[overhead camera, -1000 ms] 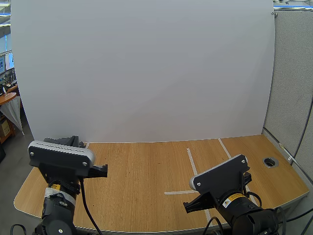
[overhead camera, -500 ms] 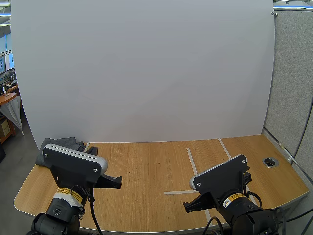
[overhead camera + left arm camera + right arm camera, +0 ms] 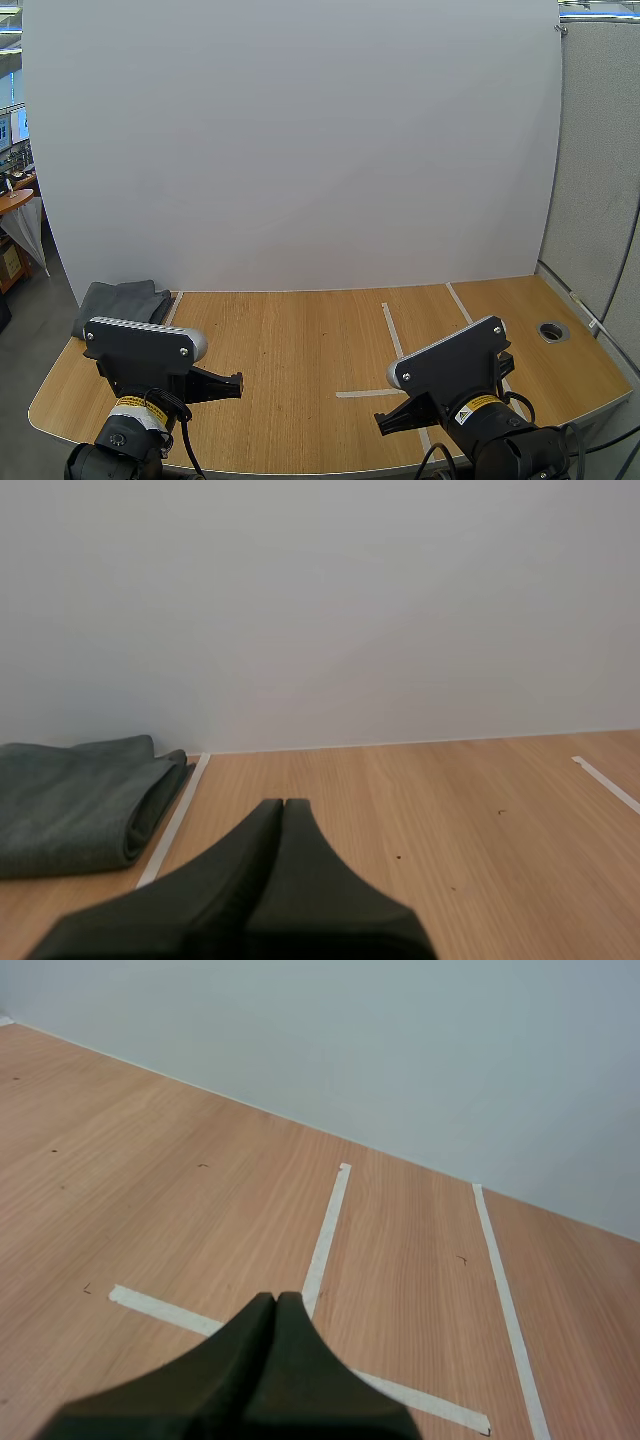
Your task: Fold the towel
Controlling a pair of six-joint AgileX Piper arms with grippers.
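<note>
A dark grey-green towel [image 3: 120, 303] lies folded at the table's far left corner, against the white back wall. In the left wrist view the folded towel [image 3: 75, 802] sits beyond a strip of white tape, ahead of my left gripper [image 3: 283, 805], whose fingers lie together as one dark wedge, holding nothing. My left gripper [image 3: 232, 380] hangs low at the front left of the table, well short of the towel. My right gripper [image 3: 277, 1300] is shut on nothing, above white tape lines. It rests near the front right [image 3: 385, 423].
White tape strips [image 3: 392, 333] mark the wooden table [image 3: 300, 350] right of centre, with another strip [image 3: 175, 820] beside the towel. A round cable hole [image 3: 552, 330] sits at the far right. A white wall backs the table.
My left arm has pulled back and lowered toward the front edge, uncovering the folded towel at the far left corner. The right arm has stayed still.
</note>
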